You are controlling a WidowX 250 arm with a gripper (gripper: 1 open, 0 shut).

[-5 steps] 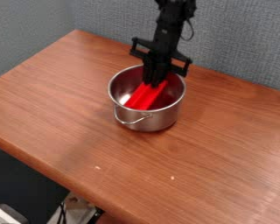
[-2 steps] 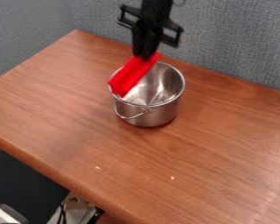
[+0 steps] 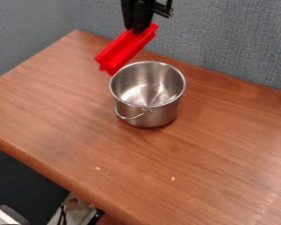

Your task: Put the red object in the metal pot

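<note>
The red object [image 3: 123, 48], a bright red bar, hangs tilted in the air above and to the left of the metal pot [image 3: 149, 114]. Its upper end is pinched in my gripper [image 3: 140, 28], which points down from the top edge of the view and is shut on it. The bar's lower end slopes down to the left, just above the pot's far-left rim and apart from it. The shiny round pot stands upright on the wooden table with nothing visible inside it.
The brown wooden table [image 3: 61, 114] stretches around the pot, with its near edge running diagonally at the bottom left. A grey wall stands behind it. Dark floor and clutter show below the table edge.
The gripper has risen and shifted a little left, lifting the red bar from inside the pot to above its rim. The pot has shifted slightly back toward the wall.
</note>
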